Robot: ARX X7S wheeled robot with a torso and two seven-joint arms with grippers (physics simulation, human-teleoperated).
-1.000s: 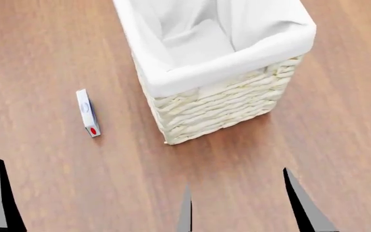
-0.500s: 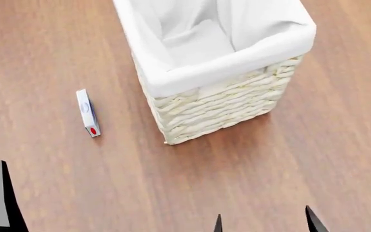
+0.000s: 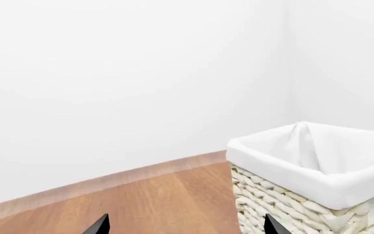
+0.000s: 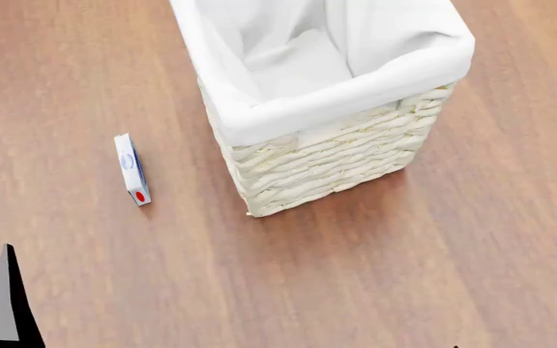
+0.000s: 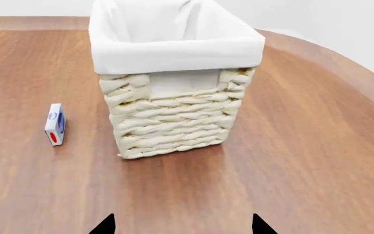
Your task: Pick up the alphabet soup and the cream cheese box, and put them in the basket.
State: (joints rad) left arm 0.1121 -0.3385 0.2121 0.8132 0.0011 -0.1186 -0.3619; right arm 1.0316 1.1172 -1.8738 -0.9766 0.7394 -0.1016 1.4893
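Since the earlier head views, our right tool has dropped almost wholly out of the bottom edge of that view, while our left tool [image 4: 6, 304] has hardly shifted and nothing on the tabletop [image 4: 434, 246] has moved. In its own wrist view the right tool [image 5: 181, 225] shows two dark fingertips set well apart with nothing between them, so we read it as wide open and empty; the left tool shows the same spread, empty tips in its wrist view. The cream cheese box [image 4: 131, 168] stands on its thin edge on the bare wood, well apart from the basket [image 4: 327, 156] on the basket's left, red dot toward us. The alphabet soup is not visible in any view; we cannot tell whether it lies deep in the basket's white liner or out of frame. We judge the step in hand to be going for the box, and the left tool is the nearer one. To do it well, we should bring that tool over the box, turn the wrist so the fingers straddle the two broad faces rather than the long axis, descend straight, and close gently: a box balanced on edge will likely topple at a sideways nudge. The left wrist camera looks at wall and basket rim [image 3: 317, 165] and needs tilting down first.
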